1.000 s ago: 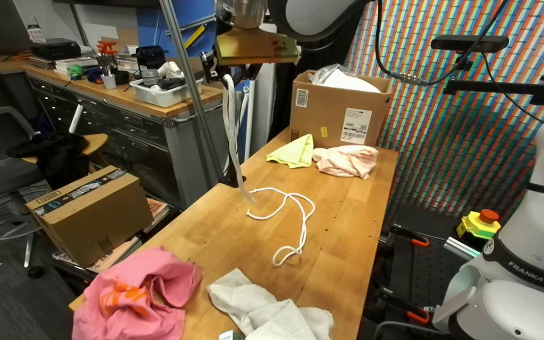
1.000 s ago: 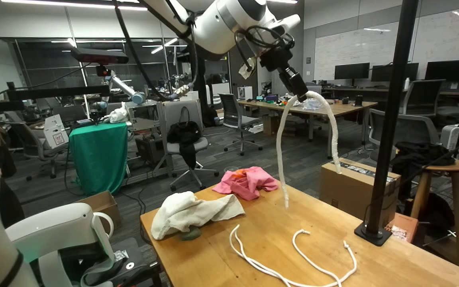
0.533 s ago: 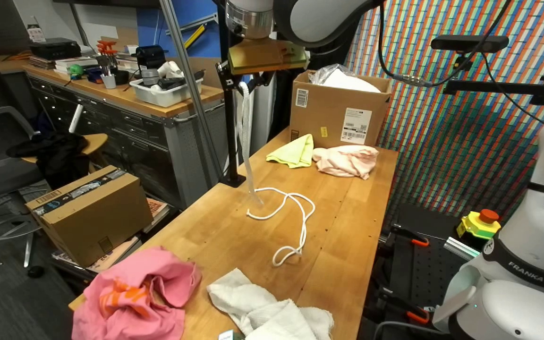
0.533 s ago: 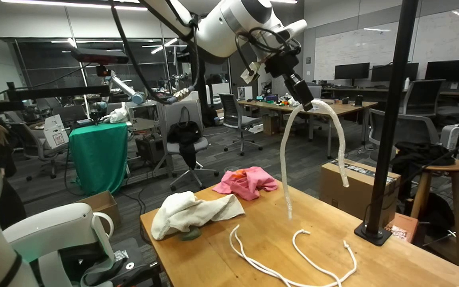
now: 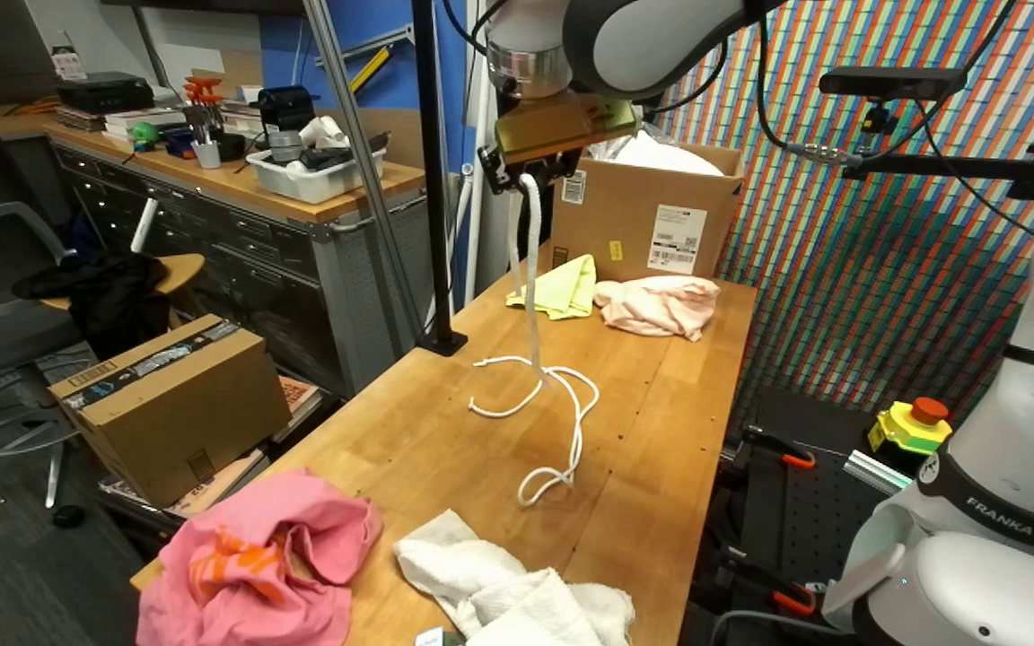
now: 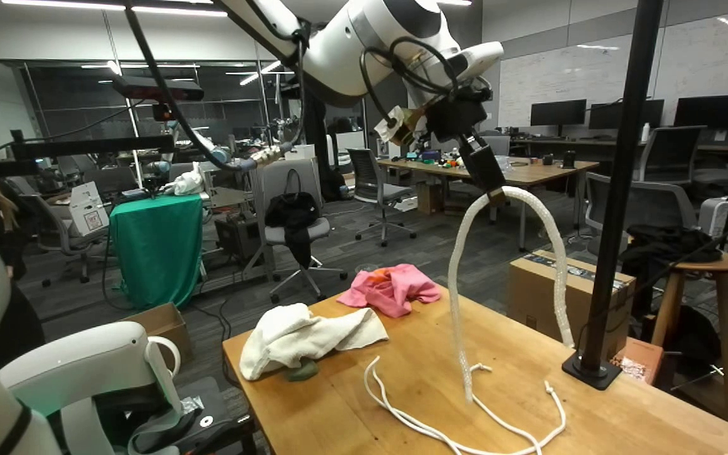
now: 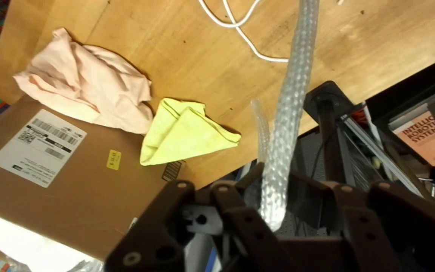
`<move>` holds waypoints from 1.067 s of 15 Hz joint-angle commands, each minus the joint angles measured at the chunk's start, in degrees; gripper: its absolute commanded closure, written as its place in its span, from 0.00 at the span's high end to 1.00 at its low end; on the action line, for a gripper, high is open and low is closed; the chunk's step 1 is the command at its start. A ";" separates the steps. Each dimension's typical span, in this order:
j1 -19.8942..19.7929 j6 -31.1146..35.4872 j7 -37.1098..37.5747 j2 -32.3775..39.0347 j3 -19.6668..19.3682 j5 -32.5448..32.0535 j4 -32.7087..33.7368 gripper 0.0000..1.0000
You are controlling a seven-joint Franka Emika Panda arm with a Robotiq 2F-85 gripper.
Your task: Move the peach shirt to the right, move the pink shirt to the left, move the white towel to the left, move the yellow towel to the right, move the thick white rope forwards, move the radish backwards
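Observation:
My gripper (image 6: 495,193) is shut on the thick white rope (image 6: 557,253), high above the table. Both braided ends hang down in an arch; I cannot tell whether either touches the wood. In the wrist view the rope (image 7: 291,98) runs up from between the fingers. At the table's far end in an exterior view lie the folded yellow towel (image 5: 557,289) and, right of it, the crumpled peach shirt (image 5: 658,306). The pink shirt (image 5: 328,538) lies bunched at the near left, the white towel (image 5: 517,583) beside it. The radish is hidden or out of view.
A thinner white cord (image 5: 578,431) loops over the middle of the table. A large cardboard box (image 5: 634,211) stands at the far end. A black post (image 6: 613,189) rises from the table edge near the rope. Something grey-green (image 6: 303,371) pokes out under the white towel.
With the rope in its grip, my gripper has come down and moved to the right in both exterior views. One hanging end is now lower, over the thin cord. The cloths have not moved.

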 commanded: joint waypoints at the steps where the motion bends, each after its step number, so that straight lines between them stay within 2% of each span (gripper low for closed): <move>1: -2.36 -2.05 -0.07 -5.77 0.47 0.03 -5.77 0.04; 9: -8.11 -1.92 -0.35 -12.07 -0.81 1.12 -16.38 0.03; 16: -13.28 -1.54 0.04 -11.94 -3.49 1.29 -20.52 0.03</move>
